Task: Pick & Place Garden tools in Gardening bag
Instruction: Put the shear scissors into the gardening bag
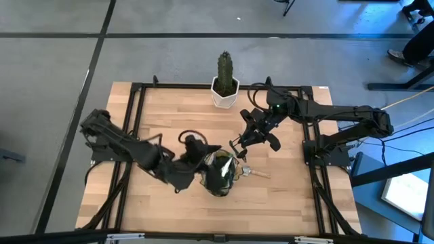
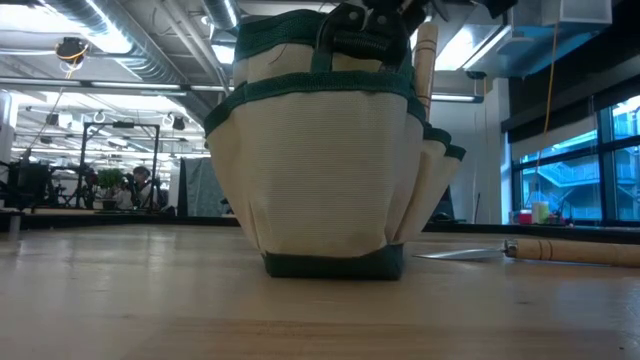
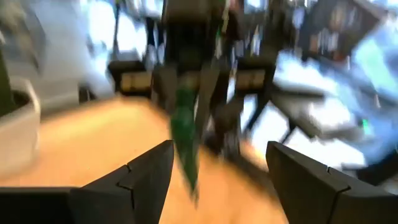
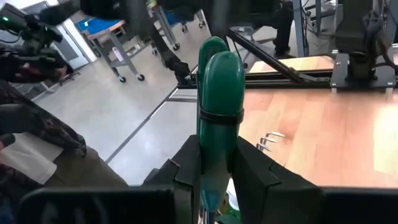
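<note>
The gardening bag (image 1: 220,173) stands upright on the table near its front middle; it shows tan with green trim in the low view (image 2: 320,170). My right gripper (image 1: 239,144) hovers just beyond the bag, shut on a green-handled tool (image 4: 219,87), by its look the pruning shears. My left gripper (image 1: 196,144) is at the bag's far left side, open and empty (image 3: 217,180). A wooden handle (image 2: 427,60) sticks up out of the bag's right side. A wooden-handled tool (image 1: 255,173) lies flat on the table right of the bag; its flat metal blade shows. My right gripper pinches the green tool between its two fingers (image 4: 186,171), one on each side of the paired handles' near part (image 4: 214,168). The handles run on past the fingertips, bound by a dark band. The tool is lifted clear of the table.
A green cactus in a white pot (image 1: 224,87) stands at the table's far edge, middle. The black frame rails (image 1: 135,122) run along the table's sides. Bare wood lies at the table's near left and far right.
</note>
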Motion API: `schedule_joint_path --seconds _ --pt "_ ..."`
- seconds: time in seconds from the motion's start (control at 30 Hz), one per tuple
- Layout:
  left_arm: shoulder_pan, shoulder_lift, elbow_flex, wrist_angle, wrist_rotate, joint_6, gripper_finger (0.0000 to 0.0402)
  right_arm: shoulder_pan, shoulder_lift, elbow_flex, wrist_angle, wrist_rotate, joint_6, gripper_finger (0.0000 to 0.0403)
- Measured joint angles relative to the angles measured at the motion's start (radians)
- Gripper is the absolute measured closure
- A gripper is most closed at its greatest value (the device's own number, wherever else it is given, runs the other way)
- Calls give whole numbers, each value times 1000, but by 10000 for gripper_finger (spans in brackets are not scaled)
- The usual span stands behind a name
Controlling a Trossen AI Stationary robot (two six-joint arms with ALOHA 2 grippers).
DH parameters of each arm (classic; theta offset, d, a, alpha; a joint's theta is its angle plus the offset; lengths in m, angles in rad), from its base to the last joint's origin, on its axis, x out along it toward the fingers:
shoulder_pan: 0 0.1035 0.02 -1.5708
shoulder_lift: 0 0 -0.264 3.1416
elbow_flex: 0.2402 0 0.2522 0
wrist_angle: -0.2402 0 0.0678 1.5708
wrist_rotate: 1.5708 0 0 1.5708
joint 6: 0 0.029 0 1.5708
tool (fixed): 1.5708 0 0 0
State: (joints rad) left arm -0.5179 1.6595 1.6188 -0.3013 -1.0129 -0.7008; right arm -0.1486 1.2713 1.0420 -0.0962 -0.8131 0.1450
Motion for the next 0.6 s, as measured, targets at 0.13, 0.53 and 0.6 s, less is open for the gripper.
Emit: schedule_joint_path --seconds 0.13,0.53,0.6 --pt "34 -24 127 -431 200 -188 159 0 0 0 -6 0 -3 339" --pt "34 107 171 -358 -110 -153 176 -2 -2 0 30 42 -4 339" --pt "15 140 170 -295 -226 -149 176 -2 -2 0 32 53 -18 339"
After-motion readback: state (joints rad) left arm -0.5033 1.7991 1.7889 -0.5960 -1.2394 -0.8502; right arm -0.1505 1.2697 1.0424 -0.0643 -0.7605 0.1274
